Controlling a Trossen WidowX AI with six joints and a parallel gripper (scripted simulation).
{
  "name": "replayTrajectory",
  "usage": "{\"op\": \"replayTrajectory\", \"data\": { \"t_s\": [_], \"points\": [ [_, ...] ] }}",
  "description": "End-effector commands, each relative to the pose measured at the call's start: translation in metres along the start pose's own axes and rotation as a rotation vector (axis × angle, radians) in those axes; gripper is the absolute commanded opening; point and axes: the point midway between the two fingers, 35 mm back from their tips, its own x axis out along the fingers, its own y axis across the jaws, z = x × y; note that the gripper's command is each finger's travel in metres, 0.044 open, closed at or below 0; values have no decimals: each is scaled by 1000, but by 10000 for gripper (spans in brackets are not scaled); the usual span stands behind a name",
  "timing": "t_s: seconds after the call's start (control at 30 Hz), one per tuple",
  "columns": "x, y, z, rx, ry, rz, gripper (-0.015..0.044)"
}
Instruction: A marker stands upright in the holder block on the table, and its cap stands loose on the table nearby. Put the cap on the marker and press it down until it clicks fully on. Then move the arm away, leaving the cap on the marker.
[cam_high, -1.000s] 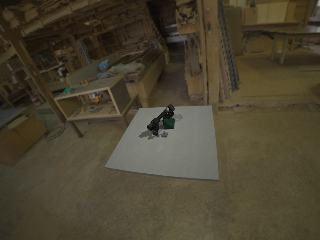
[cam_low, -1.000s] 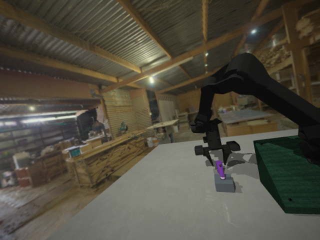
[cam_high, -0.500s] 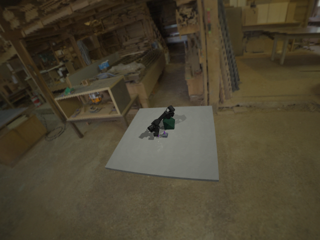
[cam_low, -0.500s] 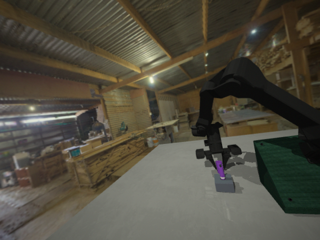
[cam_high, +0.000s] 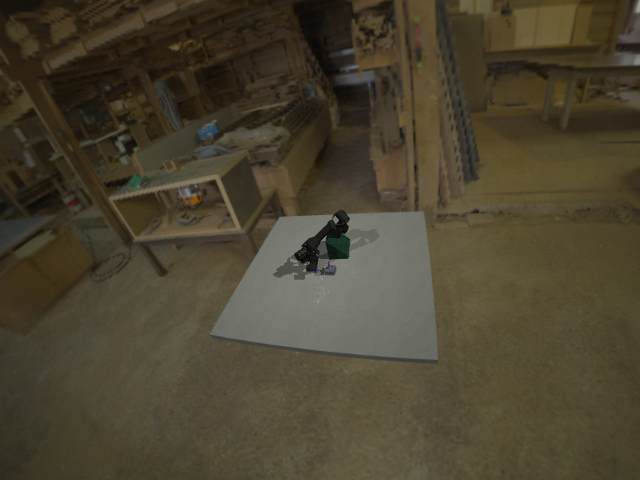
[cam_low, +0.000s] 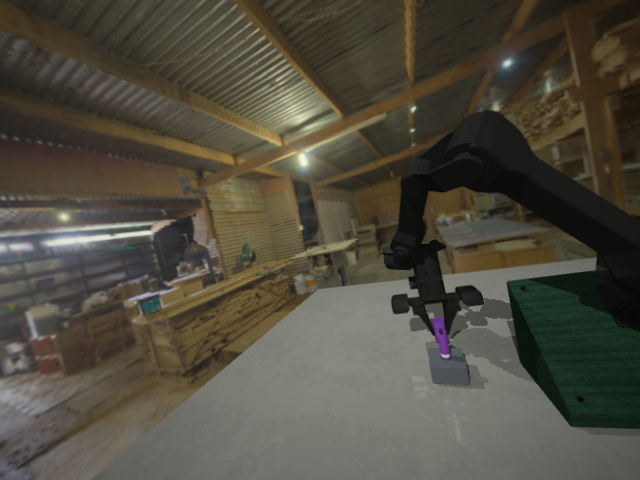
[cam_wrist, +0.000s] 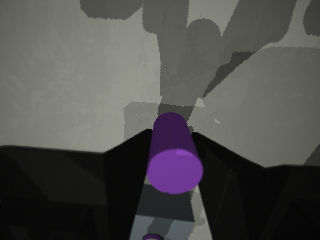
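Note:
The purple cap (cam_high: 316, 270) (cam_low: 437, 322) (cam_wrist: 175, 171) is upright, its smooth closed end facing the wrist camera. My gripper (cam_high: 312, 268) (cam_low: 442, 334) (cam_wrist: 171, 136) is low over the table and shut on the cap, one finger on each side. Whether the cap's lower end touches the table cannot be told. The purple marker (cam_high: 329, 265) (cam_low: 443, 347) (cam_wrist: 153, 236) stands in the grey holder block (cam_high: 330, 271) (cam_low: 449, 373) (cam_wrist: 165, 227), beside the gripper and apart from the cap. In the wrist view it is mostly cut off at the bottom edge.
A dark green block (cam_high: 337, 248) (cam_low: 558, 351) stands under the arm's base, not far from the holder block. The grey table top (cam_high: 382, 310) (cam_low: 310, 387) carries everything, and the arm's shadow falls on it around the cap.

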Motion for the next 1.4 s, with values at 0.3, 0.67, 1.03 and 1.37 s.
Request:
{"op": "replayTrajectory", "data": {
  "t_s": [0.3,0.67,1.03,1.37],
  "points": [
    [-46,2,1,-11,-12,6,0],
    [-62,5,-18,-11,-11,5,0],
    [-80,8,-51,-10,-10,5,0],
    [-94,8,-82,-10,-8,4,0]
  ]
}}
